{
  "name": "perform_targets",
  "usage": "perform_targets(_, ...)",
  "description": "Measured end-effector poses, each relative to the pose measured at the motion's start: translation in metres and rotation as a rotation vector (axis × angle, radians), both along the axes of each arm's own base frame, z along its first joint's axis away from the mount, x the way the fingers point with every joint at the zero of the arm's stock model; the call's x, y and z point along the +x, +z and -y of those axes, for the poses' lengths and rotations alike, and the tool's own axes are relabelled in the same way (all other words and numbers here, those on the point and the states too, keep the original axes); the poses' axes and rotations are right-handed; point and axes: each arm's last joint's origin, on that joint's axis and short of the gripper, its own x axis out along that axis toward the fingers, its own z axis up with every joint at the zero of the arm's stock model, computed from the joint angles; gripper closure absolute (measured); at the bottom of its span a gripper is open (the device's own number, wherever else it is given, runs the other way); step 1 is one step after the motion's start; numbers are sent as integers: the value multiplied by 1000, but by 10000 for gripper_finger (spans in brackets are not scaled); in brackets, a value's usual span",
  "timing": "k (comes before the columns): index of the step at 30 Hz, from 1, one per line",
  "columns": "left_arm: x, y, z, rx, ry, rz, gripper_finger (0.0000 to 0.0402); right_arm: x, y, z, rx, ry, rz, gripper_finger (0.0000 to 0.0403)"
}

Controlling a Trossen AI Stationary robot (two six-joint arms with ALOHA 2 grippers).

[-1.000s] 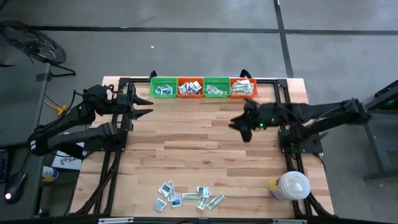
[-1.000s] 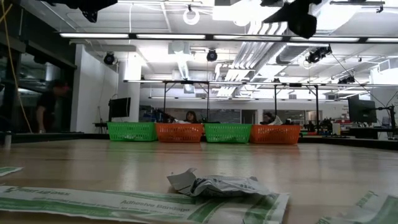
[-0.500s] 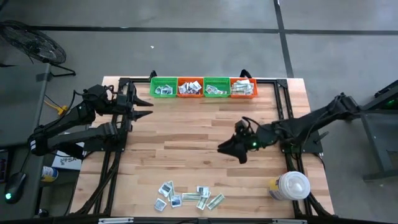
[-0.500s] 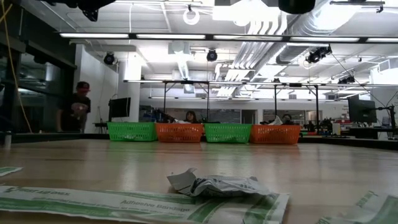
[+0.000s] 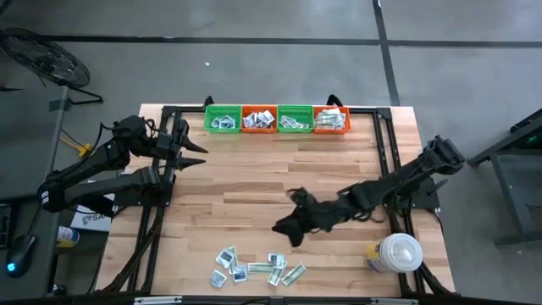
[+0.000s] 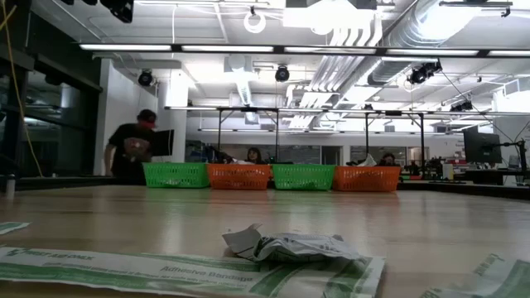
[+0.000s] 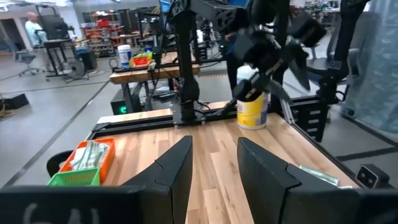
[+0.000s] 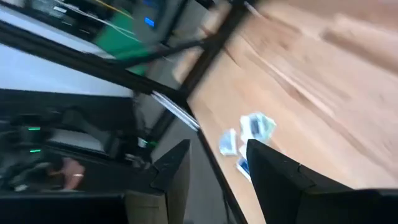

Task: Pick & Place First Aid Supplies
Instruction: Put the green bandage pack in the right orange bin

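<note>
The first aid supplies (image 5: 257, 269) lie loose in a small heap near the table's near edge: white square packets and pale-green strips. The low view shows a crumpled packet (image 6: 286, 246) lying on a long strip (image 6: 166, 269). My right gripper (image 5: 284, 229) hovers open above the table, just on the far side of the heap; in its wrist view its fingers (image 8: 174, 168) frame some of the packets (image 8: 249, 134). My left gripper (image 5: 196, 155) stands open at the table's far left, pointing level across the table, with nothing between its fingers (image 7: 177, 165).
Four small baskets line the far edge, green (image 5: 222, 119), orange (image 5: 259, 119), green (image 5: 295, 119), orange (image 5: 331, 119), each with packets inside. A big white round lidded container (image 5: 398, 252) stands at the near right corner. A person (image 6: 132, 149) walks in the room beyond the table.
My right gripper has swept from near the far-right baskets toward the table's near edge and left, closing on the heap of packets, and has rolled about its own axis on the way. It has stayed open. My left gripper has turned slightly in place.
</note>
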Motion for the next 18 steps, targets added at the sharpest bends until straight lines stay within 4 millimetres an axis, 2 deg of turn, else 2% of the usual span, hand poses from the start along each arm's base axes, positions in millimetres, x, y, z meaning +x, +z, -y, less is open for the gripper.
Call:
perform_targets(10, 0, 0, 2, 17, -54, 3, 277, 46, -23, -28, 142, 55, -447, 254)
perform_targets(18, 0, 0, 2, 17, -69, 3, 277, 72, -72, -50, 200, 141, -705, 254)
